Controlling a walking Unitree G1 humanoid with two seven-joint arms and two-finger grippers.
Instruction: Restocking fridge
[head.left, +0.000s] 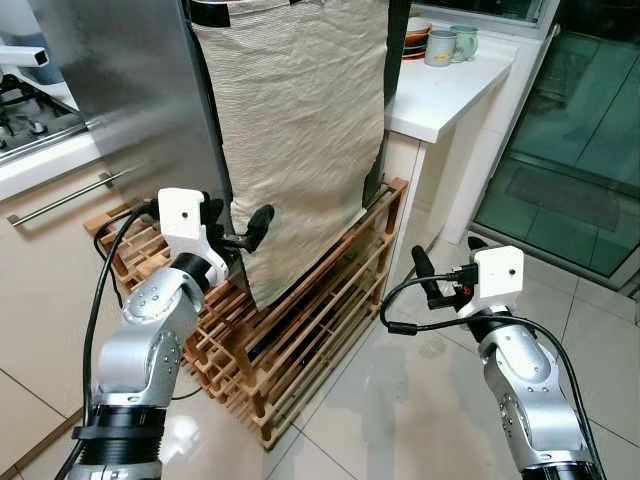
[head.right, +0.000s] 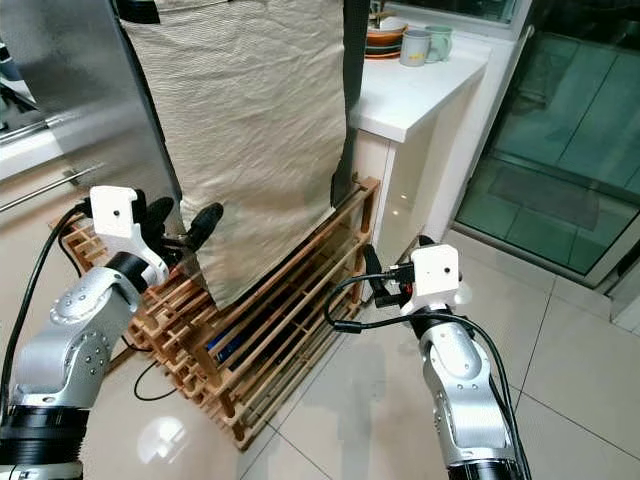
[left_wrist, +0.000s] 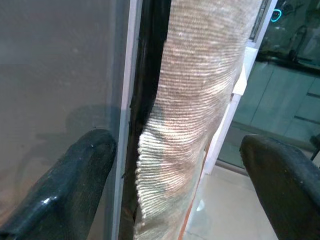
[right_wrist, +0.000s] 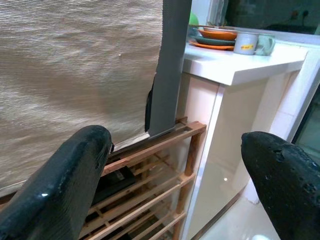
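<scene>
Grey steel fridge far left, its front hung with a long beige woven cloth edged by a dark strap on the right, the cloth's lower end draped over a wooden slatted rack standing on the tiled floor. Left gripper raised at the fridge's lower right edge, fingers spread wide, one black finger against the steel face and the other on the far side of the cloth's left hem (hem and dark door seam lying between them, nothing pinched). Right gripper lower and to the right, near the rack's right end and well apart from the cloth, fingers likewise spread, holding nothing. White counter to the right of the fridge, carrying two mugs and stacked orange plates at its far end. Glass door at far right; stove corner at far left.
</scene>
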